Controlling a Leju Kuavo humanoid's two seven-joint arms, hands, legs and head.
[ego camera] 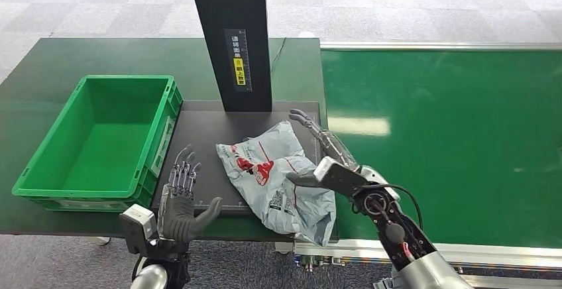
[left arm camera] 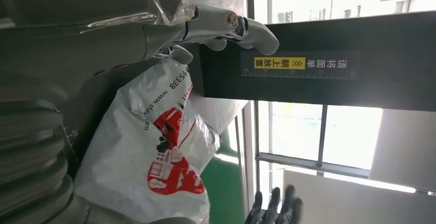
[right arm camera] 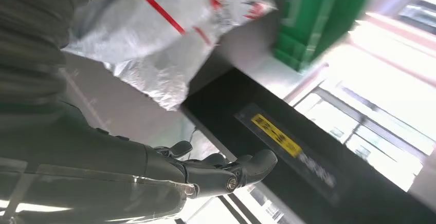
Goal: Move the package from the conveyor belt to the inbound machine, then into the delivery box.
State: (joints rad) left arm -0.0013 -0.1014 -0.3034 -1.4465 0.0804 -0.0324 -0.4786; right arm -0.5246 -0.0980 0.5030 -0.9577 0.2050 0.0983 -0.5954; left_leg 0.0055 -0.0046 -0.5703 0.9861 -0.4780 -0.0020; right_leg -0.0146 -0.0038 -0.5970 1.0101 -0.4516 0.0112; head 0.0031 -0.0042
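Grey plastic package (ego camera: 281, 176) lying crumpled on black platform (ego camera: 205, 136) of inbound machine, off the conveyor belt (ego camera: 450, 143), one end overhanging the platform's near edge.

Placement suits the machine: package sits just in front of black upright column (ego camera: 232, 37), red print up, likely for scanning. Right hand (ego camera: 325, 153) lies along package's belt side, fingers straight and spread, thumb against the plastic, gripping nothing; reads as a release or a nudge. Left hand (ego camera: 182, 196) hovers over the platform between package and green delivery box (ego camera: 99, 136), fingers wide, holding nothing, apart from package; judged ready for the transfer into the box. Head view gives the full layout. Left wrist view adds printed numbers on the package and the column's yellow label (left arm camera: 280, 63) close up. Right wrist view shows the underside of outstretched fingers (right arm camera: 226, 175) near the column, box edge beyond.
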